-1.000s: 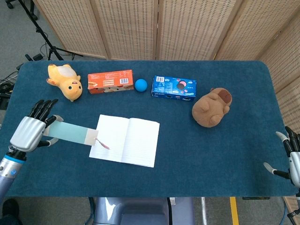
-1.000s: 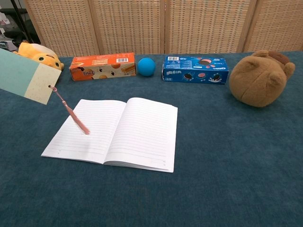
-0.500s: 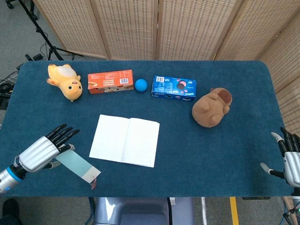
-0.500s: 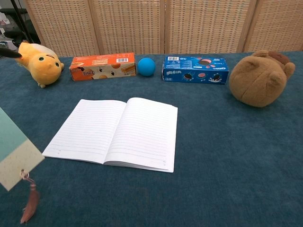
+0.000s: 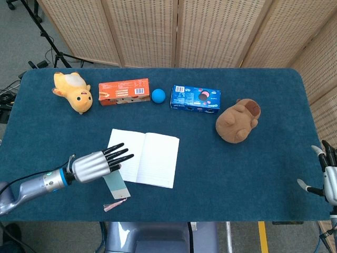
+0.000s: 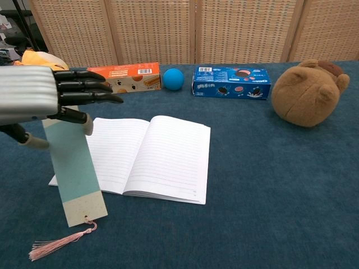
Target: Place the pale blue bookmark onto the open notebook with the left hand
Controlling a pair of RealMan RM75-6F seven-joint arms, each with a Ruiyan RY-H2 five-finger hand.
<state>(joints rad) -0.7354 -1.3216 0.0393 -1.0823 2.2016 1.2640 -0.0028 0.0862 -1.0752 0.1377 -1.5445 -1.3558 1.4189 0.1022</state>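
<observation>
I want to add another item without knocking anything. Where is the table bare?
Bare cloth lies between the open notebook and the brown plush, and along the near edge toward the right hand. The far row, yellow plush to cookie box, is crowded; the left hand holds the bookmark beside the notebook.

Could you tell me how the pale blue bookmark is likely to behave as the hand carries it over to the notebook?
The bookmark hangs straight from the left hand, so it is probably fairly stiff card, and light. Its pink tassel trails limp and may drag or snag on the notebook.
</observation>
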